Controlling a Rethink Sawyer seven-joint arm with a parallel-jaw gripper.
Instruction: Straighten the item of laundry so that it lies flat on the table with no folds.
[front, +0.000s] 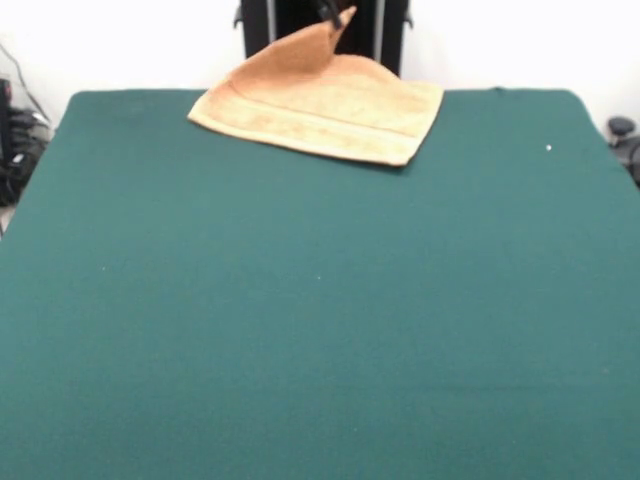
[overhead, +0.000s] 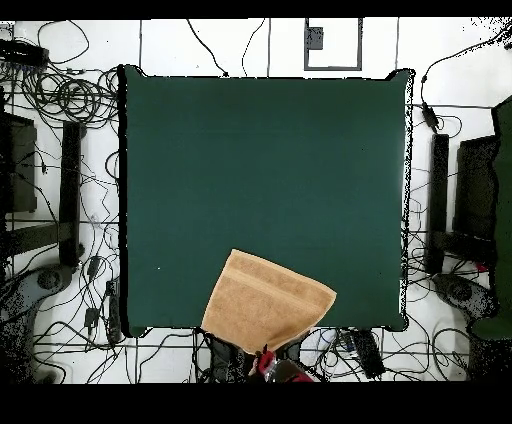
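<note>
Right now towel (front: 330, 115) sits at the bench edge nearest the robot base, approx mid-length of that edge, slightly off-centre. Orange-tan terry, roughly square but rotated so its sides run diagonal to the bench edges. Front view: most of it lies flat on the green cloth, one ribbed band visible running parallel to the hem facing the camera. One corner pulled up into a peak above the rest, cloth sloping down from it on both sides, so not flat. Overhead view: towel (overhead: 265, 305) reads as a skewed quadrilateral w/ one part reaching to or over the bench edge by the base; ribbed band shows as a lighter stripe near the upper-right side. White tag can't be made out in either view.

Tool (front: 333, 17) is right at the raised peak, dark tip touching the lifted corner, appears clenched on the towel corner since the cloth hangs from it. Overhead, tool (overhead: 266, 360) shows only as red/black bits just past the towel's lower edge, fingers not resolvable there.

Bench (front: 320, 330): big rectangle, dark green felt, rest of surface bare of objects; few tiny white specks. Overhead, cables (overhead: 70, 95) lie on the floor round the bench.
</note>
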